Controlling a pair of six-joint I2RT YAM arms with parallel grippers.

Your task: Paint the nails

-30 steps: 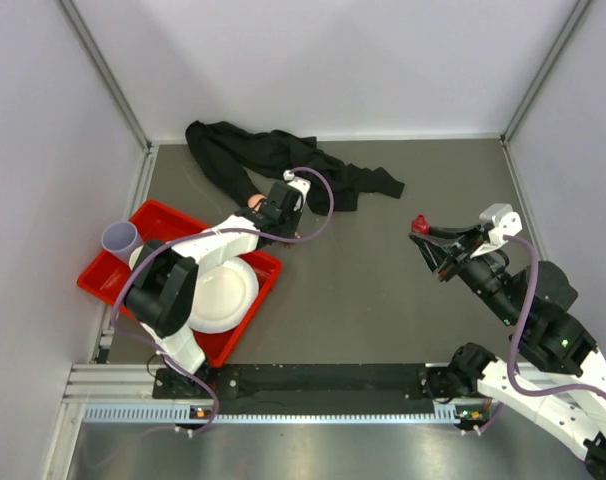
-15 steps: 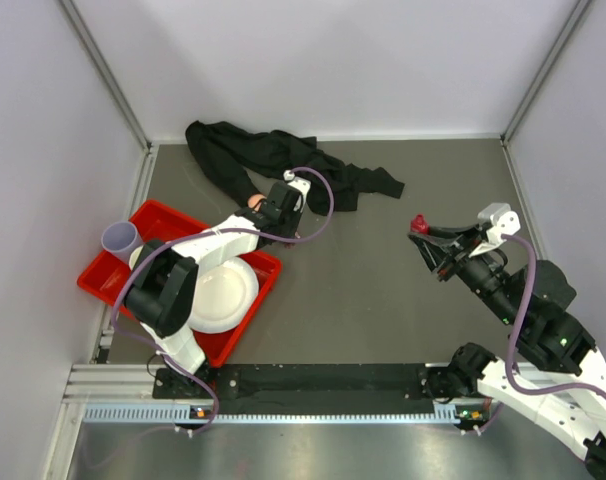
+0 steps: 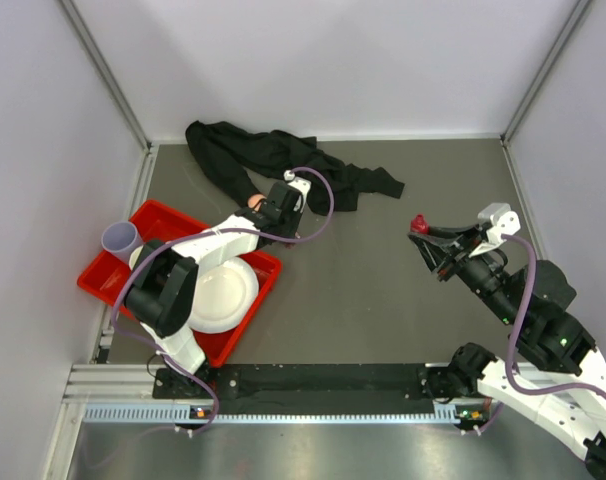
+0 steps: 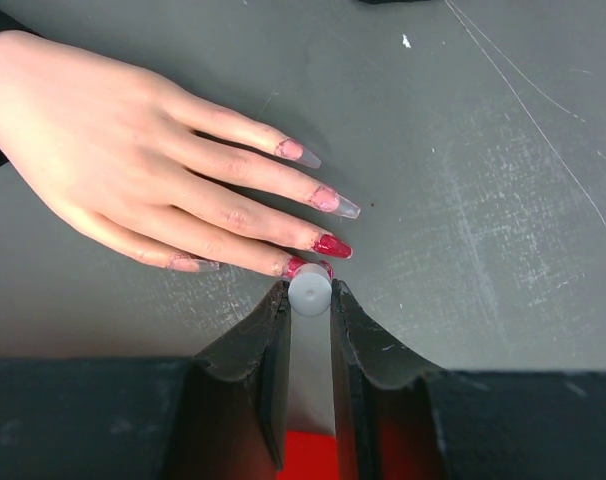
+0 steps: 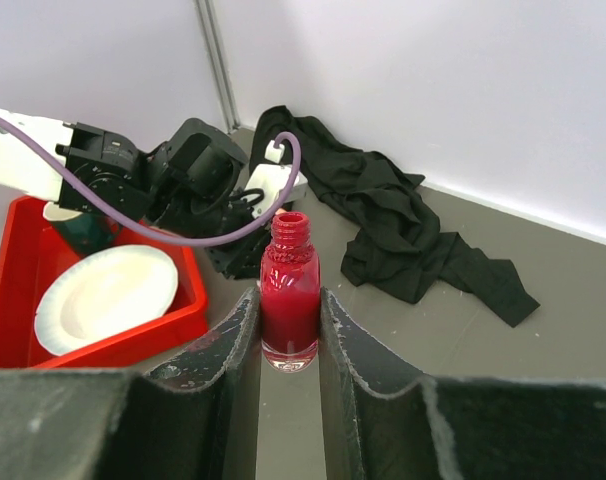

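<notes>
Has the left arm (image 3: 218,240) stretched away from its base, elbow raised over the red tray (image 3: 173,213), forearm angled toward the far-left part of the tabletop (image 3: 383,300). Pinches a pale grey brush cap (image 4: 309,288) in the left claw (image 4: 309,300), jaws pressed against it from both sides, round cap end aimed away from the mannequin hand (image 4: 113,150). Finds that hand lying flat and palm down, fingers slightly spread and pointing toward the claw, black sleeve (image 3: 233,165) at the wrist. Places the nails (image 4: 331,246) right in front of the cap: 2 nearest ones solid dark red, the closest touching or nearly touching the cap; 2 longer ones farther out mostly clear with red smears near the base; 1 on the short outer finger only faintly tinted. Brush tip hidden behind the cap.

Holds the right arm (image 3: 543,300) folded at the right side, forearm raised and aimed inward to the left, well apart from the mannequin hand. Clamps an uncapped red polish bottle (image 5: 289,285) upright in the right claw (image 5: 288,310), jaws closed on its glass sides. In the tray, a white plate (image 3: 223,295) and a lilac cup (image 3: 121,238).
</notes>
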